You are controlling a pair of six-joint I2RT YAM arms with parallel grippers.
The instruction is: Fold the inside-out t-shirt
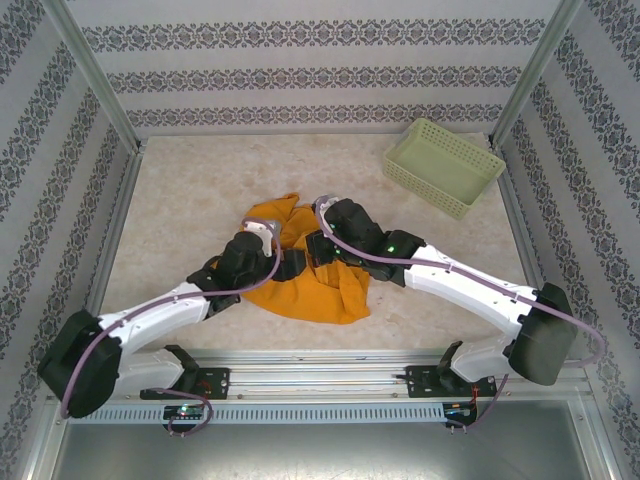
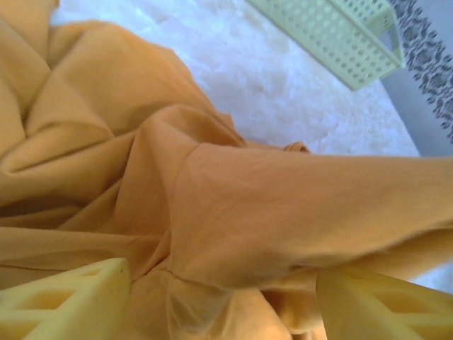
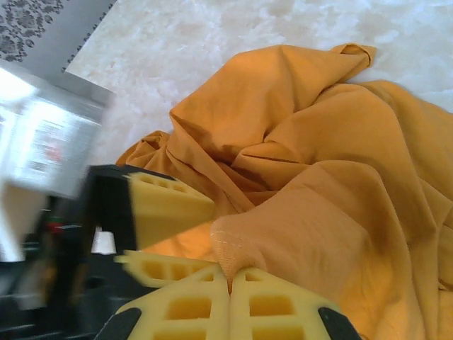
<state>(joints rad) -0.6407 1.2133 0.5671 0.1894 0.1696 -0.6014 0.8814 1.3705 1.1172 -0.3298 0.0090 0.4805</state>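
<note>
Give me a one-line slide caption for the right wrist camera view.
Right gripper, jaws shut, pinching a stitched edge of the crumpled orange t-shirt on the pale tabletop.

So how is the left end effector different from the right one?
The left end effector is open, fingers wide apart, loose cloth between; the right end effector is shut, pinching an edge of the orange t-shirt. The left one points toward the right one; the right one points toward the left one. Both have yellow fingers at the crumpled shirt.
</note>
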